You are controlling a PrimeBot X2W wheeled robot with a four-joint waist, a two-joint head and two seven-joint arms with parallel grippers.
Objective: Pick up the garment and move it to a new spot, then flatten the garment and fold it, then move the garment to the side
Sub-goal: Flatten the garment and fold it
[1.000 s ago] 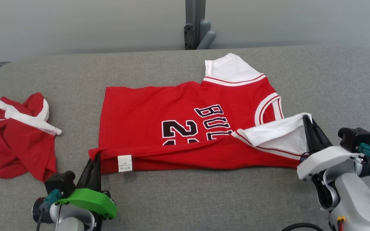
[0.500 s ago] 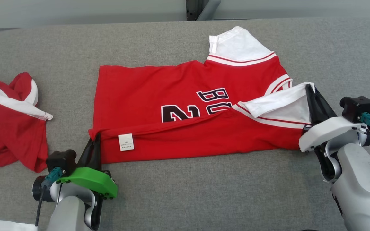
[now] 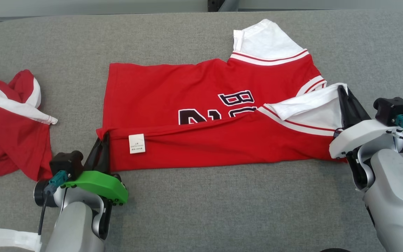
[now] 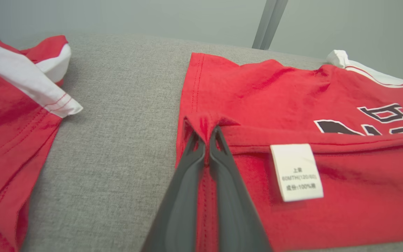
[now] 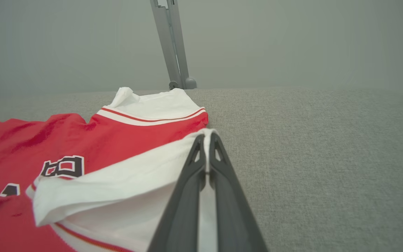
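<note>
The garment [image 3: 194, 94] is a red jersey with white sleeves and black lettering, lying flat on the grey padded table [image 3: 201, 210]. Its near edge is folded up over the front, partly covering the lettering, and a white label [image 3: 136, 143] shows on the turned-over strip. My left gripper [image 3: 103, 137] is shut on the hem corner at the garment's left end; in the left wrist view the gripper [image 4: 206, 128] pinches red cloth [image 4: 292, 87]. My right gripper [image 3: 342, 88] is shut on the white sleeve edge, as my gripper [image 5: 205, 137] shows on the sleeve [image 5: 124, 171].
A second red and white garment [image 3: 9, 122] lies crumpled at the table's left edge, also in the left wrist view [image 4: 9, 105]. A grey post [image 5: 171, 42] stands behind the table. A white strip [image 3: 9, 238] lies by my left arm.
The head camera has tilted down. Both grippers have carried the near edge farther over the garment, so the fold hides more of the lettering.
</note>
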